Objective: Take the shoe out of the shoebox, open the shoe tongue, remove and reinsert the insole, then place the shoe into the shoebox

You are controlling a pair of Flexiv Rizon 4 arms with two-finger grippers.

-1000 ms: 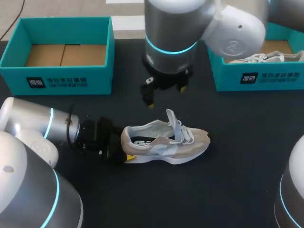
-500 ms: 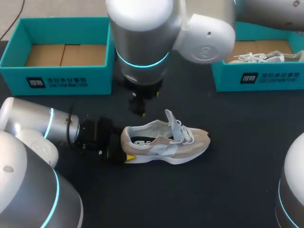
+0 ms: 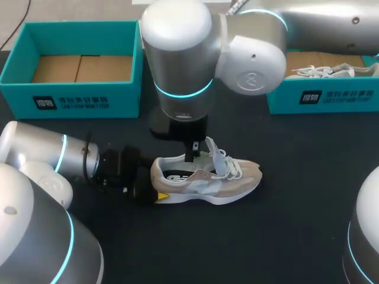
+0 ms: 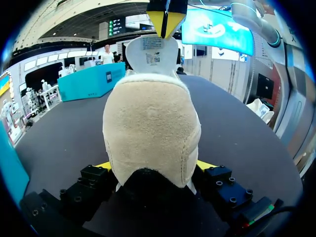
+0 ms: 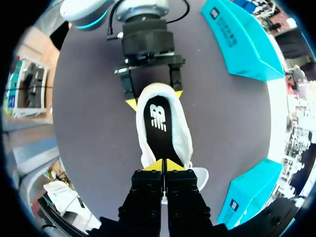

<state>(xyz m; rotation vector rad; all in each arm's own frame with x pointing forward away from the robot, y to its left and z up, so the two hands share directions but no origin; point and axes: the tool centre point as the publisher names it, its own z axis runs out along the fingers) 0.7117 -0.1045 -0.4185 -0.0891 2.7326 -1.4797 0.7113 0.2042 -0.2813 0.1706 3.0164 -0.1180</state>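
Observation:
A beige and white shoe (image 3: 207, 177) sits on its sole on the black table, its tongue (image 3: 212, 147) standing up. My left gripper (image 3: 155, 189) holds its heel (image 4: 150, 133), one yellow tip against each side. The black insole (image 5: 162, 121) shows inside the shoe. My right gripper (image 3: 192, 155) points down from above the shoe's mouth by the tongue, its yellow tips (image 5: 164, 165) pressed together over the front of the insole. They pinch nothing. From the left wrist view the right gripper (image 4: 167, 22) stands just above the tongue (image 4: 150, 49).
An open teal shoebox (image 3: 71, 97) with a cardboard floor stands at the back left. A second teal shoebox (image 3: 320, 97) at the back right holds another shoe (image 3: 331, 71). My right arm's large body hangs over the table's middle back.
My right arm has swung left and come down, its gripper going from open to shut with its tips now above the shoe's mouth. The left arm and the shoe stayed put.

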